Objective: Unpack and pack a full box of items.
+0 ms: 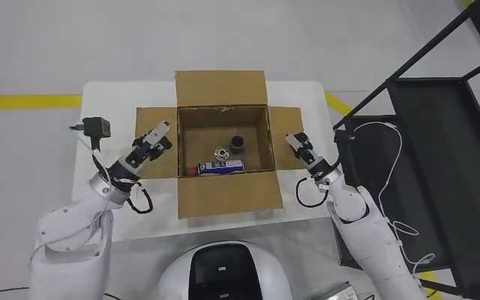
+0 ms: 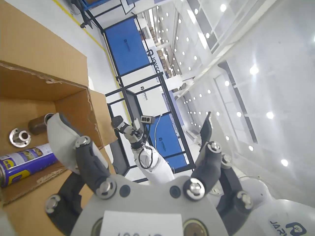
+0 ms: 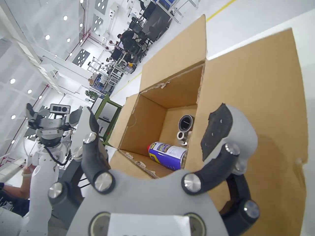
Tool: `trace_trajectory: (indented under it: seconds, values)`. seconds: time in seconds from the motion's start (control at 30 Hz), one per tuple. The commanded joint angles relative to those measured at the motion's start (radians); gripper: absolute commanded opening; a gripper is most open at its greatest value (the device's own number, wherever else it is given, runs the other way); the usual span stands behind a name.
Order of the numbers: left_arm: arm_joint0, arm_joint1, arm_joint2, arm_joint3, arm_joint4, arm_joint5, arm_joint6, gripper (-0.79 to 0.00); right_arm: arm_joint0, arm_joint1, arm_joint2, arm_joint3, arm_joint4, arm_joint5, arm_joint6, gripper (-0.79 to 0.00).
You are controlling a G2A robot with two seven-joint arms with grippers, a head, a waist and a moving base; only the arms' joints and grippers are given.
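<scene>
An open cardboard box [image 1: 259,120] with all flaps spread sits mid-table. Inside lie a blue spray can [image 1: 220,166], a silver flanged metal part [image 1: 221,155] and a dark cylinder [image 1: 238,142]. The same can [image 2: 22,164], metal part [image 2: 19,137] and cylinder [image 2: 37,124] show in the left wrist view, and the can [image 3: 167,154] and cylinder [image 3: 185,123] in the right wrist view. My left gripper [image 1: 160,137] hovers open over the box's left flap, holding nothing. My right gripper [image 1: 295,140] hovers open over the right flap, also holding nothing.
The box stands on a white table [image 1: 105,97]. A black metal rack [image 1: 420,150] with white cables stands close to the table's right edge. Bare tabletop lies left of the box and along the front edge.
</scene>
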Motion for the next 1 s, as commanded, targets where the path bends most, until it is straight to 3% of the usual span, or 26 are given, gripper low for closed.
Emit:
trace_trajectory:
  seconds: [0.0, 0.17, 0.5, 0.97]
  values:
    - [0.023, 0.004, -0.040, 0.009, -0.046, -0.023, -0.013, 0.000, -0.007, 0.001, 0.008, -0.033, 0.015, -0.009, 0.015, 0.000]
    - [0.032, 0.017, -0.128, 0.056, -0.134, -0.042, -0.084, 0.000, -0.014, 0.003, 0.014, -0.083, 0.044, -0.014, 0.045, 0.000]
    - [-0.042, 0.046, -0.259, 0.179, -0.184, -0.007, -0.153, 0.000, -0.013, 0.003, 0.020, -0.091, 0.047, -0.017, 0.043, 0.000]
    - [-0.262, 0.082, -0.177, 0.381, -0.158, 0.059, -0.324, 0.000, -0.013, 0.003, 0.020, -0.091, 0.047, -0.017, 0.043, 0.000]
